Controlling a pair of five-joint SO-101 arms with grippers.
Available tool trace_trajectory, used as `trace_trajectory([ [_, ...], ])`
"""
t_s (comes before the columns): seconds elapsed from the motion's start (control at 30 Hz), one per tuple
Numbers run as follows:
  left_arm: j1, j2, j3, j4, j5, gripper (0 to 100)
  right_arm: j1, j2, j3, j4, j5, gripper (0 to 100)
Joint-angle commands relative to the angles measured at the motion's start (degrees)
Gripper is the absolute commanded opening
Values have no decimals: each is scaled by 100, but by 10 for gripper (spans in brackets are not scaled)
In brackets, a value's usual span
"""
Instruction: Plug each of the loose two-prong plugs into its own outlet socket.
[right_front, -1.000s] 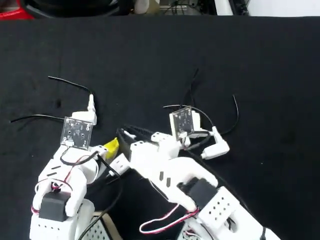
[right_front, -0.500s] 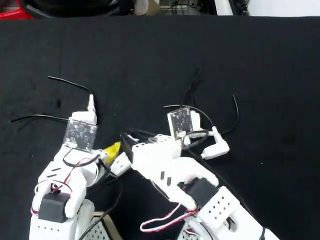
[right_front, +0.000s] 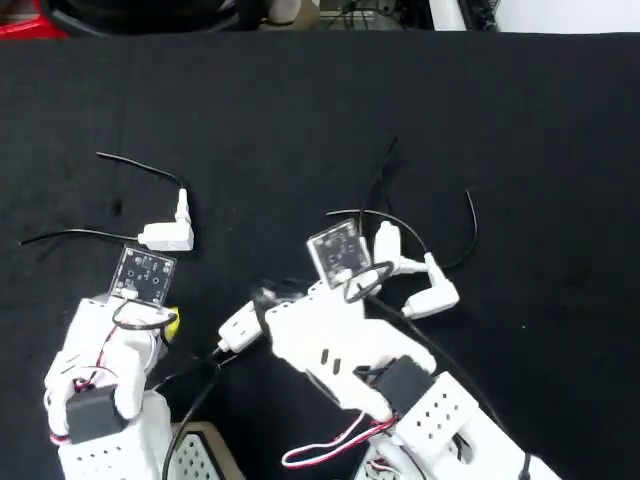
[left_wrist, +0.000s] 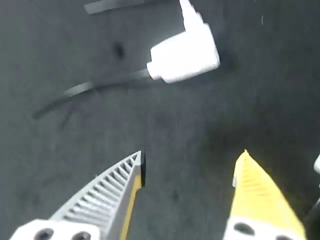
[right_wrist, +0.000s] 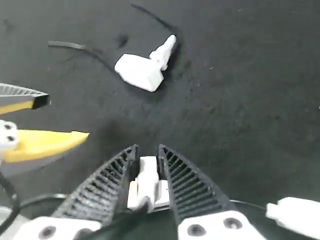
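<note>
Right wrist view: right gripper (right_wrist: 147, 148) is clamping a white plug (right_wrist: 147, 182). Left gripper (left_wrist: 192, 154) is hanging spread apart near a second plug (left_wrist: 185, 55), which is lying on the table (right_front: 300, 110) joined to its socket.

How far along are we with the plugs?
Done: one white plug is joined to its socket. In hand: the right gripper is shut on a small white connector. The left gripper is open, short of that joined pair. Left: I cannot confirm that any other plug is seated.

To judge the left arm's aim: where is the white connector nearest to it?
The connector lies on the left of the table in the high view, just ahead of the open left gripper and apart from it.
</note>
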Motion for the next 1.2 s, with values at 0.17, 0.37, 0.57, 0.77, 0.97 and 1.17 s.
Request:
trace_trajectory([
  [0.17, -453, 9, 787, -686, -26, 288, -88, 2202, -1235, -299, 527, 11],
  [0.37, -602, 9, 1042, -905, -35, 288, -97, 3670, -2167, -343, 923, 11],
  [0.57, -602, 9, 1068, -905, -44, 288, -97, 4699, -2571, -378, 949, 11],
  [0.77, -602, 9, 1068, -905, -44, 288, -62, 5059, -2545, -721, 1108, 11],
  [0.97, -602, 9, 1068, -914, -44, 288, 44, 5051, -2431, -712, 1108, 11],
  [1.17, -602, 9, 1068, -914, -53, 288, 62, 4884, -2308, -712, 1064, 11],
])
